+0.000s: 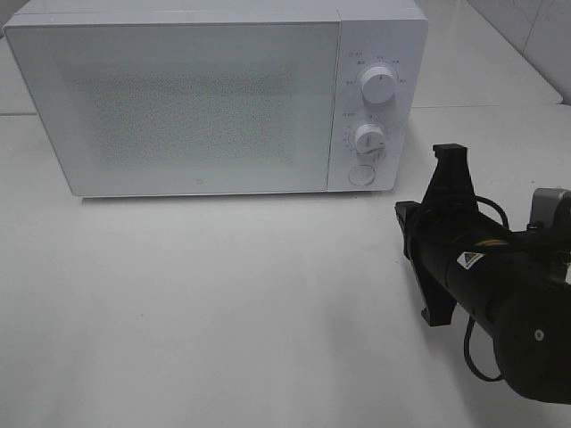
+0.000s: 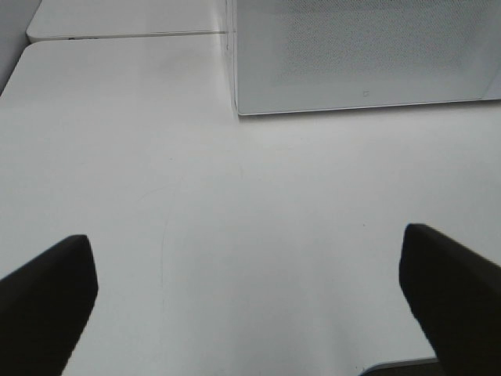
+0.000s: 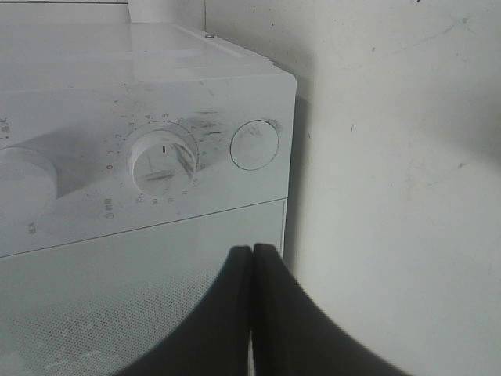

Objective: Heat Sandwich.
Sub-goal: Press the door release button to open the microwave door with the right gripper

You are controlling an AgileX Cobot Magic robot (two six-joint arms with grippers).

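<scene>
No sandwich shows in any view. The white microwave (image 1: 196, 98) stands at the back of the table with its door shut. My right gripper (image 1: 404, 216) is shut with nothing between its fingers, and it hovers just right of and in front of the control panel. In the right wrist view the closed fingertips (image 3: 252, 254) point at the door's edge, near the round door button (image 3: 254, 145) and the lower dial (image 3: 162, 160). My left gripper (image 2: 249, 282) is open and empty over bare table, with the microwave's (image 2: 360, 55) lower left corner ahead of it. It is outside the exterior high view.
Two dials (image 1: 378, 86) (image 1: 368, 139) and a round button (image 1: 361, 175) sit on the microwave's right panel. The white table (image 1: 223, 294) spreads in front. A second white tabletop (image 2: 117, 19) adjoins at the back, with a seam between them.
</scene>
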